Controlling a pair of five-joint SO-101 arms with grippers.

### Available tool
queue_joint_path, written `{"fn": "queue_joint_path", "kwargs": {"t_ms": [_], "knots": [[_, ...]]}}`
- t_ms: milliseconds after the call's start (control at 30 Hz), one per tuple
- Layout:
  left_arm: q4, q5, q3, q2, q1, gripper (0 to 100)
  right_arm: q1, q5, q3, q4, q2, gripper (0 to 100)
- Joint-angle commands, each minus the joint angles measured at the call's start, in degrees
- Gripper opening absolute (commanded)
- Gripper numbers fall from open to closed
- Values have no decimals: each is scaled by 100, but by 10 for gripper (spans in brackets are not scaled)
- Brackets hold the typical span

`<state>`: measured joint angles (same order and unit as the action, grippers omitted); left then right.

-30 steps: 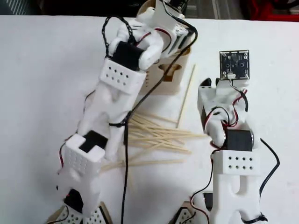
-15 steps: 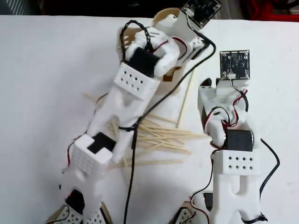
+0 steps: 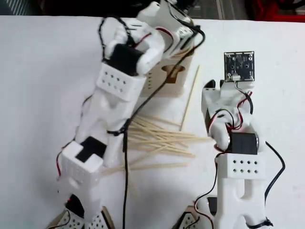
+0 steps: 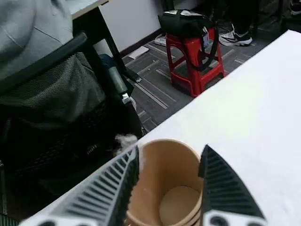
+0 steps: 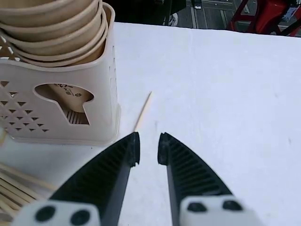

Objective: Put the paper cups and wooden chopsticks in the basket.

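The left tool is stretched far out and closed on a paper cup; the right tool is held slightly open.

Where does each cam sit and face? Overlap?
High view: fixed above the table, looking down; left arm, right arm, basket, loose chopsticks.
Left wrist view: on the left arm, facing past the table edge to the floor; left gripper around a paper cup.
Right wrist view: low over the table, facing the basket; right gripper.
Shared: high and right wrist both see the basket.
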<state>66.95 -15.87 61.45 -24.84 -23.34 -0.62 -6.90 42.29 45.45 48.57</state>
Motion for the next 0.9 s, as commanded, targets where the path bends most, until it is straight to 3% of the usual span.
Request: {"fn": "queue_joint_path", "kwargs": {"t_ms": [0,133,367,700,867], "knots": [[9,-35,62,479,233,124,57,44,-62,-110,110,77],[9,-9,35,462,312,17,48,44,-62,-110,110,77],[-343,0,44,-40,101,22,48,44,-62,-110,110,77],[-2136,651,79,-1490,92,22,48,26,-62,-110,110,77],[-2268,642,97,-2105,48,22,48,9,-62,-110,110,77]]}}
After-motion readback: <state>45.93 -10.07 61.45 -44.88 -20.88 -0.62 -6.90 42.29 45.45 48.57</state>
